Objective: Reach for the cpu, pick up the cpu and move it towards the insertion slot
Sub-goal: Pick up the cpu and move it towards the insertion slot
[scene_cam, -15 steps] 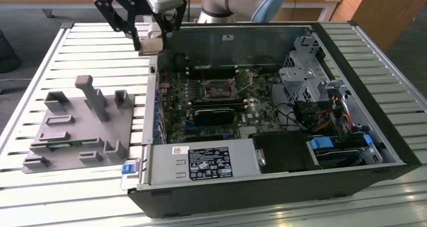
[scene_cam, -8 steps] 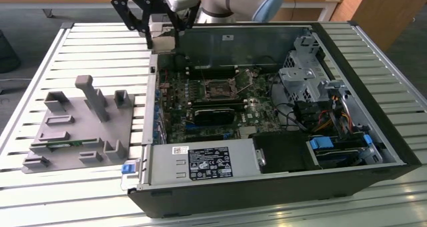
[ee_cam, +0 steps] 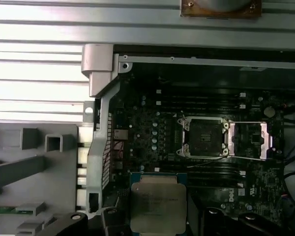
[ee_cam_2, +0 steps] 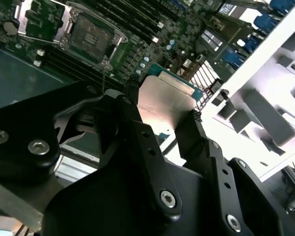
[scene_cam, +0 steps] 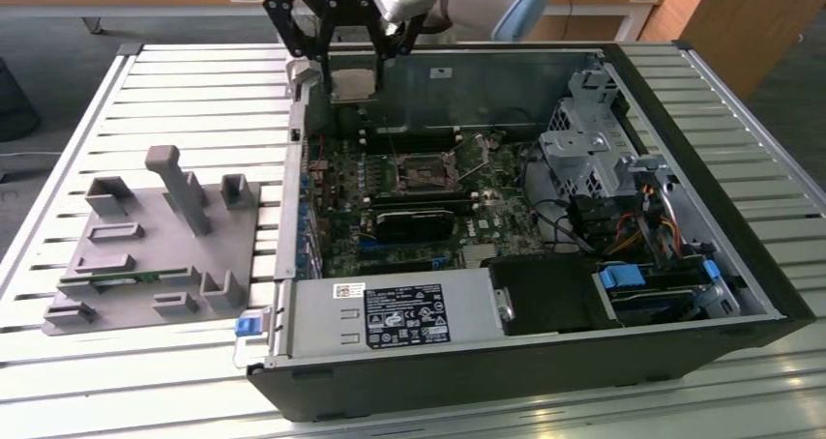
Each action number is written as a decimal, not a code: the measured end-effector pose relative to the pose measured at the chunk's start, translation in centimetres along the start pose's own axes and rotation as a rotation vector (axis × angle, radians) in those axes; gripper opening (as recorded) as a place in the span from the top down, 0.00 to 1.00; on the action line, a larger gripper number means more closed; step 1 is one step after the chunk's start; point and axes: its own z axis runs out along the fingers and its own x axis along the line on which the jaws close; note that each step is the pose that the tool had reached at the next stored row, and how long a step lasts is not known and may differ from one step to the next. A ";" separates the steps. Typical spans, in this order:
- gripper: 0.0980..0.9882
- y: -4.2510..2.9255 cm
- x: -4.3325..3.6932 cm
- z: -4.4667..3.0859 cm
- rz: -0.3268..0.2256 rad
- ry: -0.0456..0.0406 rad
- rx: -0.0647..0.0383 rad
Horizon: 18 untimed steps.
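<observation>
The gripper is hanging above the far edge of the open computer case, and it is carrying the cpu, its black fingers pressing against two opposite edges of the chip. In the second wrist view the cpu is sitting tilted between those fingers, silvery top showing, with a thin green rim along its far edge. In the first wrist view the same cpu is hovering in the air over the motherboard, clear of everything below it. The insertion slot is lying a little apart from the chip, its dark centre exposed, with its shiny metal frame swung open just beside it. In the exterior view the insertion slot is sitting near the middle of the board, nearer the camera than the raised chip. Off to the exterior view's left, a grey fixture plate with upright blocks is resting on the slatted metal worktop, just beside the case wall. A labelled power supply is occupying the case's near corner.
</observation>
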 end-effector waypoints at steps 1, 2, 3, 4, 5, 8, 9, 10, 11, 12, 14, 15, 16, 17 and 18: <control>0.50 0.03 -0.43 0.01 0.000 0.0000 0.000; 0.50 0.06 -0.88 0.03 0.000 0.0000 0.000; 0.50 0.10 -1.31 0.04 0.000 0.0000 0.000; 0.50 0.13 -1.74 0.06 0.000 -0.0001 0.000; 0.50 0.15 -2.17 0.07 0.000 0.0000 0.000; 0.50 0.25 -3.40 0.11 0.000 0.0000 0.000; 0.50 0.30 -3.80 0.13 0.000 0.0000 0.000; 0.50 0.35 -4.23 0.14 0.000 0.0000 0.000; 0.50 0.40 -4.60 0.16 0.000 0.0000 0.000; 0.50 0.46 -4.97 0.17 0.000 0.0000 0.000; 0.50 0.63 -5.60 0.21 0.000 0.0001 0.000; 0.50 0.72 -5.84 0.23 0.000 0.0000 0.000; 0.50 0.83 -6.04 0.24 0.000 0.0000 0.000; 0.50 0.97 -6.16 0.26 0.000 -0.0001 0.000; 0.50 1.13 -6.19 0.28 0.000 -0.0001 0.000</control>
